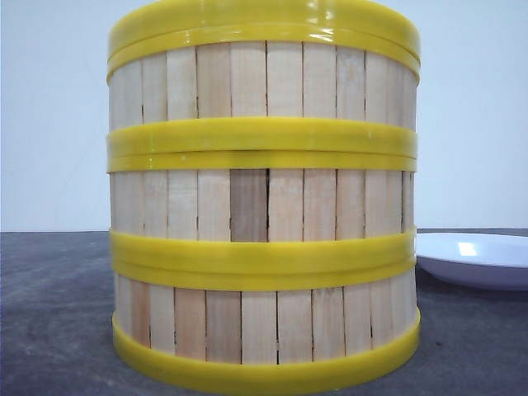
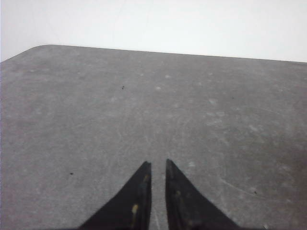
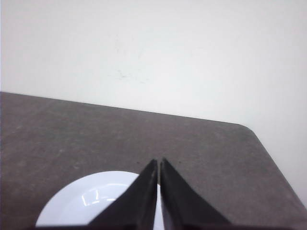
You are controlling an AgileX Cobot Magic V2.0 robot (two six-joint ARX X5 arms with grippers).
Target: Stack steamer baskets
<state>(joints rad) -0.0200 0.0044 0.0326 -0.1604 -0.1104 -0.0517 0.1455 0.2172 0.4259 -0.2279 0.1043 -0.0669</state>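
**Three baskets stacked, both my grippers empty**

In front of me the three steamer baskets stand in one upright stack on the dark grey table, rims meeting rim to rim. A white plate lies on the table to their right, apart from them. My left gripper hangs over bare tabletop, fingers nearly together and holding nothing. My right gripper is closed and empty, above the plate.
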